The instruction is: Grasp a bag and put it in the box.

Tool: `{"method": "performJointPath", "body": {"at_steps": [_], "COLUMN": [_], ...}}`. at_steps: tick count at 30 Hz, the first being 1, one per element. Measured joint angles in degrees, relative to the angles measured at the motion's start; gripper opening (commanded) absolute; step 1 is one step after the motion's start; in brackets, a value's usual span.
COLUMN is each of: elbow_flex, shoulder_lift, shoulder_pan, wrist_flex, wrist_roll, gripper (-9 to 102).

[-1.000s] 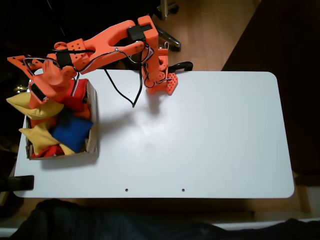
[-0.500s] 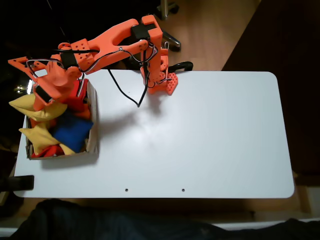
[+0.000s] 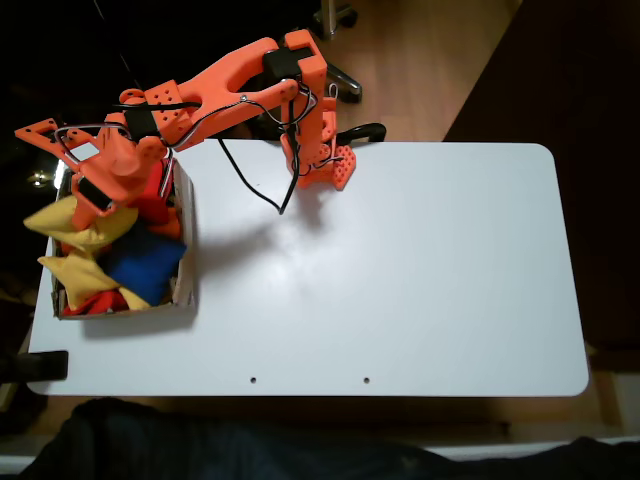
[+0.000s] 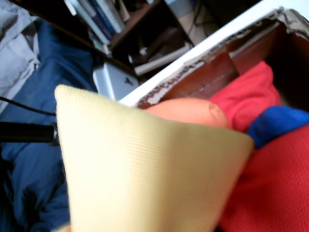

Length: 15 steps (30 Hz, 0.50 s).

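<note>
In the fixed view the golden-yellow bag (image 3: 72, 226) hangs over the left edge of the brown cardboard box (image 3: 187, 245), partly outside its wall. My orange gripper (image 3: 93, 198) is right above the bag, opening at its top edge. In the wrist view the bag (image 4: 145, 179) takes up the foreground, and the box's torn brown wall (image 4: 203, 72) runs behind it. My fingers are hidden in the wrist view.
The box holds several beanbags: a blue one (image 3: 146, 262), another yellow one (image 3: 74, 272) and red ones (image 3: 100, 300). The white table (image 3: 400, 270) stretches to the right. The arm's base (image 3: 320, 165) stands at the table's far edge. The table's left edge lies just beside the box.
The gripper and the bag have shifted slightly right and down, toward the box. The beanbags in the box have not moved.
</note>
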Motion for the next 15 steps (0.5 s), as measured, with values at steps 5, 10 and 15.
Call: {"method": "performJointPath", "body": {"at_steps": [5,10,15], "elbow_flex": [-0.09,-0.09,-0.09], "shoulder_lift": [1.49,2.02,2.02], "shoulder_pan": [-0.09,-0.26,-0.26], "wrist_flex": [-0.09,-0.35,-0.97], "wrist_roll": [0.35,0.35,0.62], "gripper": [29,31,36]}}
